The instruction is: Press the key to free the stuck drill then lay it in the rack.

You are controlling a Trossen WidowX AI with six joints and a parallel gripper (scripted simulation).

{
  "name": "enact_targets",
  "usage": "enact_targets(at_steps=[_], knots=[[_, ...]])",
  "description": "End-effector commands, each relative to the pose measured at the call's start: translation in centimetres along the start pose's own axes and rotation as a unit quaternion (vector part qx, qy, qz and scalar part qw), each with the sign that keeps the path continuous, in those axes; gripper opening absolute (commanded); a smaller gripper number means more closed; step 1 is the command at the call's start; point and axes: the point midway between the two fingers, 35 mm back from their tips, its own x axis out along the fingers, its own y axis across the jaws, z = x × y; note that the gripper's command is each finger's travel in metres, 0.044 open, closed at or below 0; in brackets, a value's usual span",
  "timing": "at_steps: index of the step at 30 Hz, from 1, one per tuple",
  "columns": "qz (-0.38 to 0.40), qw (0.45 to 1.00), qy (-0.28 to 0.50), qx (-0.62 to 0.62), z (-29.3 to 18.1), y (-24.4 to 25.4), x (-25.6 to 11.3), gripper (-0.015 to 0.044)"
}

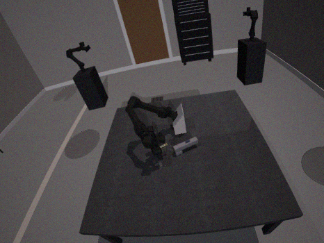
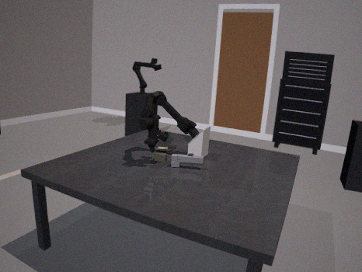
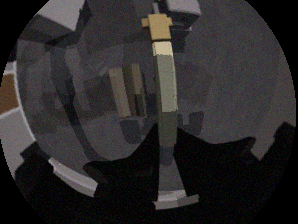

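The drill is a slim green-grey bar with a cream band and a gold lugged collar. My gripper is shut on its rear part and holds it level above the table, clear of the housing. The grey housing lies just beyond the collar end. Its blue key is on top; whether it is down is too small to tell. The tan rack stands low beside and below the drill.
A white slanted panel stands behind the housing, partly hiding my arm's base. The dark table carries all of this. Two other arms stand on pedestals off the table.
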Motion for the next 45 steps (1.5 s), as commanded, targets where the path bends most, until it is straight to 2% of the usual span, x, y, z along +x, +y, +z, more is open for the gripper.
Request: enact_targets(at_steps=[1, 19, 45], knots=[[0.001, 1.0, 0.0, -0.002, -0.1, 0.7, 0.0, 0.0], [0.001, 1.0, 0.0, -0.003, -0.8, 3.9, 0.2, 0.0], [0.001, 1.0, 0.001, -0.003, -0.8, 3.8, 3.4, 0.0]])
